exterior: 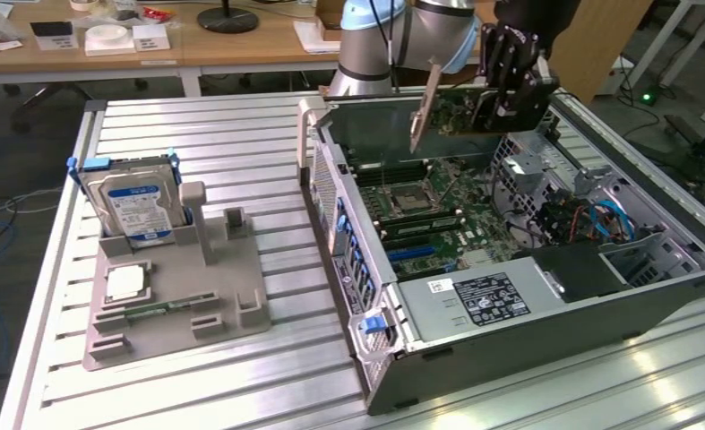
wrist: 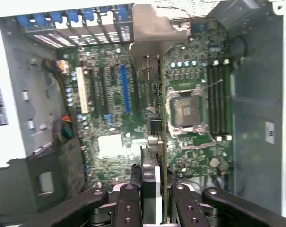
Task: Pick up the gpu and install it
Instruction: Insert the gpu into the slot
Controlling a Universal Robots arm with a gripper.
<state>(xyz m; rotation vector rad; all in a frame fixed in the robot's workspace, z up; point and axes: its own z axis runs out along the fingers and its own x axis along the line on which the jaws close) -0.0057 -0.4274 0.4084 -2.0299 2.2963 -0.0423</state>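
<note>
The gpu hangs on edge above the open computer case, its silver end bracket toward the exterior view's left. My gripper is shut on the card's green board from the exterior view's right. In the wrist view the gpu appears edge-on between my fingers, with its bracket at the far end. It hovers over the motherboard, between the blue expansion slot and the CPU socket. The card is not touching the board.
On the slatted table, a grey fixture at the exterior view's left holds an upright silver hard drive, a processor chip and a narrow memory stick. Inside the case are the power supply and drive cages.
</note>
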